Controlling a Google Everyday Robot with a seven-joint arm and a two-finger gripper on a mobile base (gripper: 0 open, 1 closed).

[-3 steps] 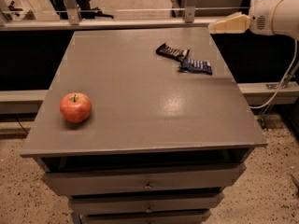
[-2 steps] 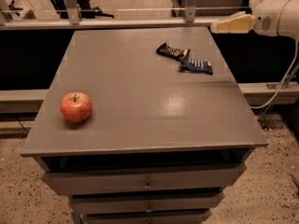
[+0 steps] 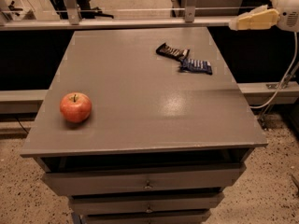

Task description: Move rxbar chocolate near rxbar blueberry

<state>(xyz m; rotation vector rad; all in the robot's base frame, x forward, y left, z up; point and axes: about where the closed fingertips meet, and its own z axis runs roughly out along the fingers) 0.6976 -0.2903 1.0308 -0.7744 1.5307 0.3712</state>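
The rxbar chocolate (image 3: 172, 51), a flat black wrapper with pale stripes, lies on the grey table top (image 3: 140, 106) at the far right. The rxbar blueberry (image 3: 196, 66), a flat dark-blue wrapper with white stripes, lies right beside it to the front right, their ends touching or nearly so. My gripper (image 3: 233, 25) is at the top right, beyond the table's right edge and well above the bars, its pale fingers pointing left. It holds nothing that I can see.
A red apple (image 3: 75, 107) stands near the table's front left. Drawers (image 3: 147, 183) sit below the top. A metal rail (image 3: 117, 23) runs behind the table. A cable (image 3: 285, 78) hangs at the right.
The gripper has drifted slightly right and up, away from the table. The bars and apple have not moved.
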